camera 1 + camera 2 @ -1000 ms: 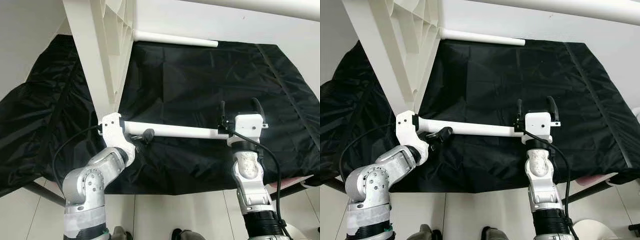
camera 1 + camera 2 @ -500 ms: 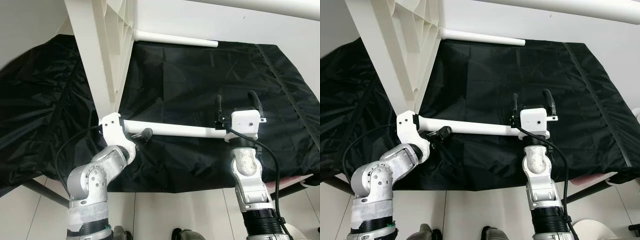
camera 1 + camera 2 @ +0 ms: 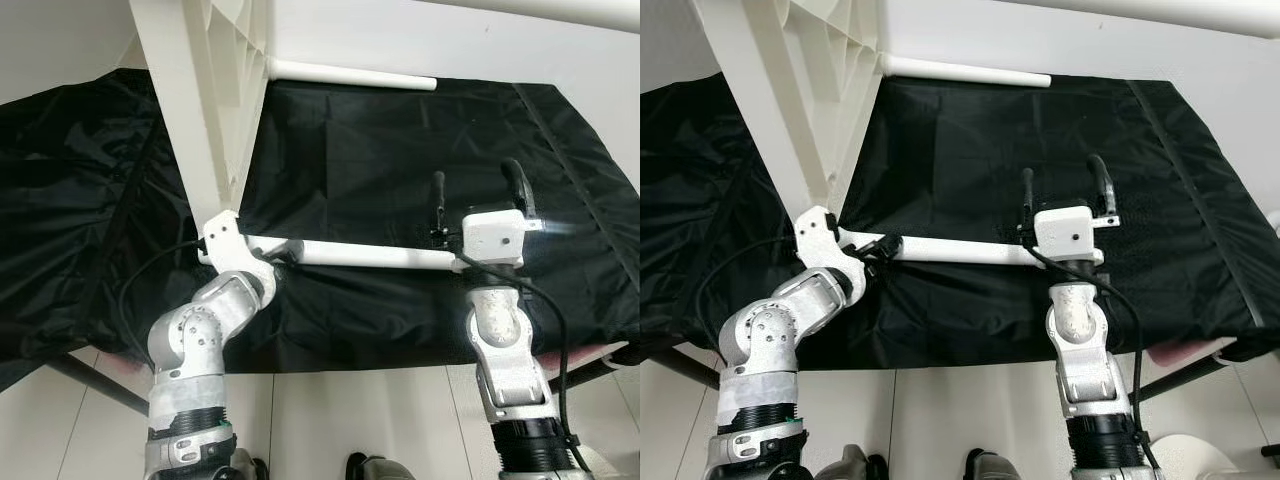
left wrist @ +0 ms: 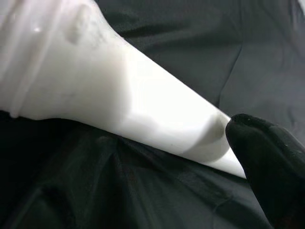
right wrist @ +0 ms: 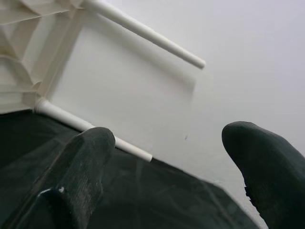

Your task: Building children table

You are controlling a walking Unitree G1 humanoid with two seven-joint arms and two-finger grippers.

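Note:
A big white ribbed table top [image 3: 200, 100] stands tilted on its edge at the back left, with a white leg [image 3: 350, 75] fitted to it along the back. A white table leg [image 3: 370, 256] at the table top's near corner reaches across the black cloth between my two arms. My left gripper [image 3: 278, 256] is shut on its left end; the left wrist view shows the leg [image 4: 119, 95] pressed against one black finger [image 4: 271, 162]. My right gripper [image 3: 476, 192] stands open at the leg's right end with its fingers [image 5: 81, 167] pointing up and nothing between them.
A crinkled black cloth [image 3: 380, 150] covers the work surface and hangs over its front edge. A metal frame bar [image 3: 90, 385] sticks out below at the left. Something pink [image 3: 1185, 350] peeks from under the cloth at the right. A white wall is behind.
My left arm has swung more upright and its wrist has turned at the leg's left end. The right gripper has lifted a little, its fingers now higher above the leg.

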